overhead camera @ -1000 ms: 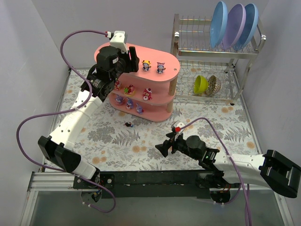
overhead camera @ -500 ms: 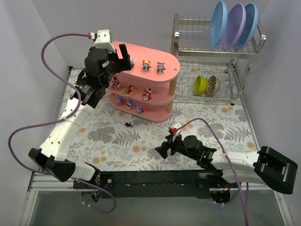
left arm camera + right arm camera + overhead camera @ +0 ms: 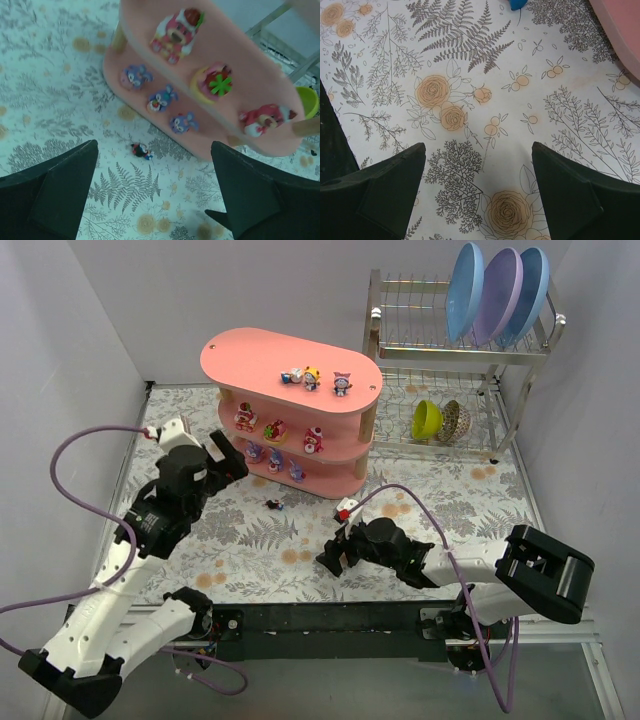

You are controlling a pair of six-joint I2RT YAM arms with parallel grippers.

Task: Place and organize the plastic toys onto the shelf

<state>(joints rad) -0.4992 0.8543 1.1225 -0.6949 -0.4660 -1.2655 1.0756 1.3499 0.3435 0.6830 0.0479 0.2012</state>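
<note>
The pink three-tier shelf (image 3: pixel 258 348) stands at the table's back centre. Two toys (image 3: pixel 312 377) stand and one lies on its side on its top tier, three pink-red ones (image 3: pixel 276 428) stand on the middle tier and three blue-purple ones (image 3: pixel 274 459) on the bottom tier. One small dark red-and-blue toy (image 3: pixel 273 505) lies on the mat in front of the shelf; it also shows in the left wrist view (image 3: pixel 141 150). My left gripper (image 3: pixel 222 458) is open and empty, left of the shelf, above the mat (image 3: pixel 155 200). My right gripper (image 3: pixel 330 558) is open and empty, low over the mat (image 3: pixel 477 195).
A metal wire dish rack (image 3: pixel 455 350) stands at the back right with blue and purple plates (image 3: pixel 500 295) and a green bowl (image 3: pixel 426 420). A blue tip of a small object (image 3: pixel 518 4) and the shelf's edge (image 3: pixel 625 20) show at the top of the right wrist view.
My left gripper has left the shelf's top tier and come down to the shelf's left front; a third toy now lies on its side on top. My right gripper has shifted left.
</note>
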